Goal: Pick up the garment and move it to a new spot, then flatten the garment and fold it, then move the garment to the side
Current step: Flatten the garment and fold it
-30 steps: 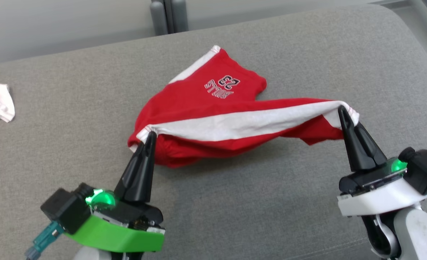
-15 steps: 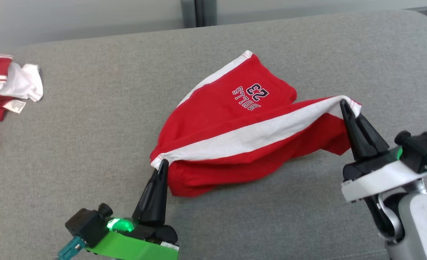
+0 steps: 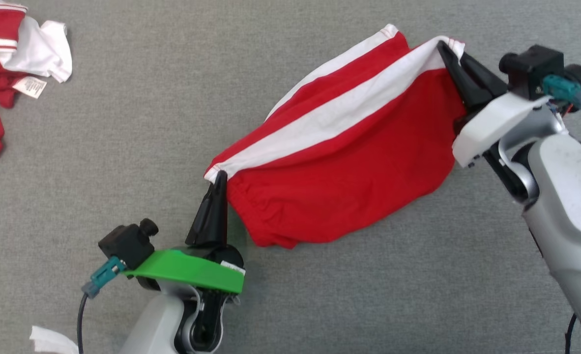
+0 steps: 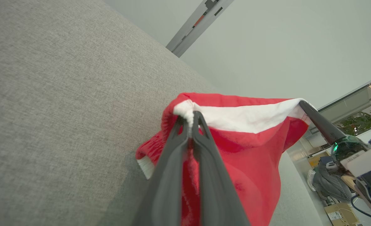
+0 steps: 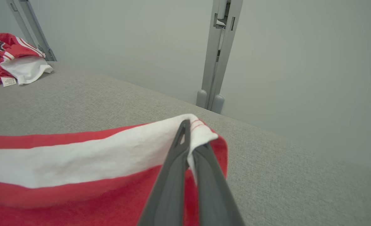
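Observation:
The garment (image 3: 349, 162) is a pair of red shorts with a white side stripe, hanging stretched between both grippers above the grey cushion. My left gripper (image 3: 220, 176) is shut on its lower left corner by the waistband; the left wrist view has the pinched white hem (image 4: 187, 112) between the fingers. At the upper right, my right gripper (image 3: 447, 48) is shut on the other white corner, with the stripe (image 5: 94, 157) running leftward from its fingers (image 5: 185, 147). The red cloth (image 4: 245, 175) sags below the taut edge.
A second red and white garment (image 3: 5, 64) lies crumpled at the far left of the grey cushion (image 3: 123, 147), also in the right wrist view (image 5: 9, 59). A white scrap (image 3: 49, 339) lies at the bottom left. A wall and grey posts (image 5: 218, 56) stand behind the cushion.
Both grippers have lowered the garment towards the cushion, the right one dropping less, and its printed leg is hidden. The head camera has tilted downward.

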`<state>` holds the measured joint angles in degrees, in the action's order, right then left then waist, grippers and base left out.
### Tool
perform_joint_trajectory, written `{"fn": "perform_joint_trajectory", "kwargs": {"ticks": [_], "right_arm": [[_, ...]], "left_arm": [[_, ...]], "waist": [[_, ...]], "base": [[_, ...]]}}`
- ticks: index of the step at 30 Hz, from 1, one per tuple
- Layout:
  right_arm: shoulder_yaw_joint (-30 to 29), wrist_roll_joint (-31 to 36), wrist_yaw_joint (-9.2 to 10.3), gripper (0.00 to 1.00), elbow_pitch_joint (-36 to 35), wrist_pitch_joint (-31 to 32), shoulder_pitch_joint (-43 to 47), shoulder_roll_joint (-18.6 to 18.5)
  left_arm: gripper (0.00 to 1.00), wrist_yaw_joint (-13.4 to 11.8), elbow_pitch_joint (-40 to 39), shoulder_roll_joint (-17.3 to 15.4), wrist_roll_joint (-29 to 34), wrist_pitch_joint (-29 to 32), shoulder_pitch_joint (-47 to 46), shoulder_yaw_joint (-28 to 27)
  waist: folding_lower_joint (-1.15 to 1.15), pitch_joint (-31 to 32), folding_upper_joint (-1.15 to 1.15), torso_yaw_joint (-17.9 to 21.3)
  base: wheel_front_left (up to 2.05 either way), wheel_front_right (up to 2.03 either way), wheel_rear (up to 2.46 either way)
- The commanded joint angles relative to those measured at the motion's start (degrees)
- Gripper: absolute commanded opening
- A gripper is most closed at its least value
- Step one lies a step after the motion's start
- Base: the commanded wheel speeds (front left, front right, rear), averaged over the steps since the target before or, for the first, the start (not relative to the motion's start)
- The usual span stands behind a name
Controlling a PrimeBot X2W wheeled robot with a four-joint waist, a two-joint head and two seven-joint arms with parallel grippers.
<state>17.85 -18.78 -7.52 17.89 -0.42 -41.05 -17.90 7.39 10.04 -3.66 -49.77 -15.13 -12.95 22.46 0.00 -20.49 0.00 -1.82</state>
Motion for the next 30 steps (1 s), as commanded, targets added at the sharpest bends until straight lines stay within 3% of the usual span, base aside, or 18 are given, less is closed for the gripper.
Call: {"fn": "perform_joint_trajectory", "kwargs": {"ticks": [1, 7, 15, 16, 18, 19, 20, 23, 24, 25, 27, 29, 30], "right_arm": [[0.67, -0.76, 0.06, 0.0, 2.14, 0.15, -2.41, -0.47], [5.05, -3.42, 0.06, 0.0, 14.63, 0.36, -14.03, -1.22], [11.05, -7.49, 0.06, 0.0, 24.96, -0.52, -21.48, -1.78], [11.83, -8.02, 0.06, 0.04, 25.74, -0.6, -21.98, -1.8], [13.84, -9.7, 0.06, 0.4, 26.95, -0.65, -22.82, -1.7], [14.67, -10.36, 0.06, 0.83, 27.28, -0.9, -23.18, -1.8], [15.81, -11.29, 0.06, 1.0, 27.83, -0.94, -23.57, -2.11], [19.38, -14.45, 0.06, 1.0, 28.32, -1.03, -24.45, -2.87], [20.23, -15.02, 0.06, 1.0, 28.56, -1.3, -24.85, -3.43], [21.31, -15.63, 0.06, 1.0, 28.8, -1.64, -25.37, -4.12], [22.93, -16.72, 0.06, 1.0, 29.51, -2.37, -25.94, -4.85], [24.18, -17.83, 0.06, 1.0, 30.22, -2.97, -26.44, -5.37], [24.75, -18.28, 0.06, 1.0, 30.6, -3.27, -26.6, -5.68]], "left_arm": [[0.0, 0.18, 0.9, 0.21, -0.47, -0.02, -2.05, -0.23], [0.0, 0.18, 4.03, 0.67, -2.56, -0.02, -7.32, 1.23], [0.0, 0.19, 6.39, 0.71, -4.14, -0.02, -10.38, 3.58], [0.0, 0.19, 6.75, 0.71, -4.3, 0.0, -10.53, 3.86], [0.0, 0.19, 7.78, 0.71, -4.82, 0.03, -10.83, 4.69], [0.0, 0.15, 8.2, 0.71, -5.08, 0.11, -10.97, 5.0], [0.0, -0.12, 8.58, 0.71, -5.15, 0.28, -11.16, 5.25], [0.0, -0.74, 8.87, 0.7, -4.85, 1.1, -11.7, 6.13], [0.04, -0.86, 8.76, 0.69, -4.86, 1.38, -11.67, 6.32], [0.14, -0.94, 8.47, 0.4, -4.61, 1.72, -11.6, 6.54], [0.45, -1.45, 7.8, -0.37, -3.78, 2.01, -11.19, 6.86], [1.0, -1.99, 7.09, -1.17, -3.04, 1.97, -10.42, 6.99], [1.0, -2.25, 6.76, -1.76, -2.57, 1.91, -10.03, 7.03]], "waist": [[0.0, -3.23, 0.0, -2.61], [0.0, -6.58, 0.0, -4.47], [0.0, -7.96, 0.0, -5.77], [0.0, -7.97, 0.0, -5.82], [0.0, -7.91, 0.0, -5.86], [0.0, -7.87, 0.0, -5.86], [0.0, -7.8, 0.0, -5.85], [0.0, -7.44, 0.0, -5.75], [0.0, -7.27, 0.0, -5.69], [0.0, -7.05, 0.0, -5.62], [0.0, -6.52, 0.0, -5.5], [0.0, -5.85, 0.0, -5.32], [0.0, -5.46, 0.0, -5.23]], "base": [[0.0, 0.0, 0.0], [0.0, 0.0, 0.0], [0.0, 0.0, 0.0], [0.0, 0.0, 0.0], [0.0, 0.0, 0.0], [0.0, 0.0, 0.0], [0.0, 0.0, 0.0], [0.0, 0.0, 0.0], [0.0, 0.0, 0.0], [0.0, 0.0, 0.0], [0.0, 0.0, 0.0], [0.0, 0.0, 0.0], [0.0, 0.0, 0.0]]}}
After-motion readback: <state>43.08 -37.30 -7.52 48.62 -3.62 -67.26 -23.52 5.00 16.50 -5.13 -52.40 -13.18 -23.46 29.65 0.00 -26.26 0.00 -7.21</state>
